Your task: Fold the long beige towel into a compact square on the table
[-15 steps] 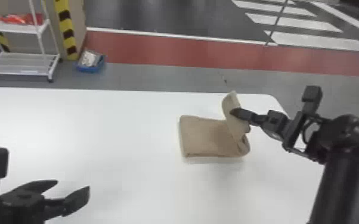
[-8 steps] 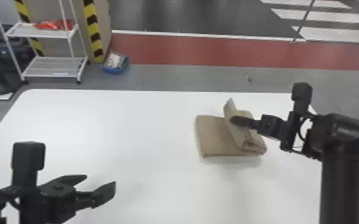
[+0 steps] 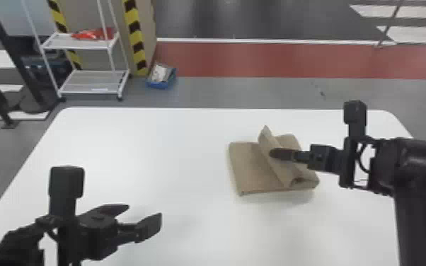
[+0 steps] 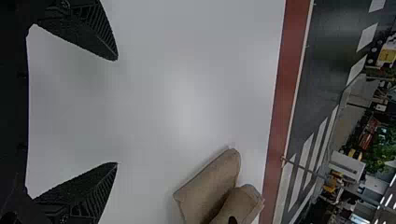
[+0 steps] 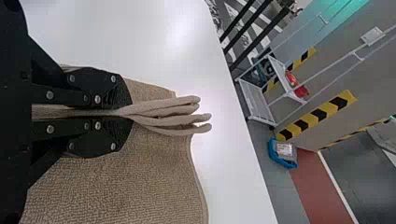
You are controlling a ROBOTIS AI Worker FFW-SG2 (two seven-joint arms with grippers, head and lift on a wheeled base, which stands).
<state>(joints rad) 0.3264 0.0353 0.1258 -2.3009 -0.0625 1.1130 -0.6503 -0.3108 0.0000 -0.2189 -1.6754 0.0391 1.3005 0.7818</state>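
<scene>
Our right gripper (image 3: 276, 153) clamps folded layers of beige towel (image 3: 253, 169) on table (image 3: 145, 148); our left gripper (image 3: 145, 214) hangs over table, jaws apart.

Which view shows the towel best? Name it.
Head view: it shows nearly all the towel, raised flap included. The left wrist view cuts it off at the edge; the right wrist view shows pinched layers close up.
</scene>
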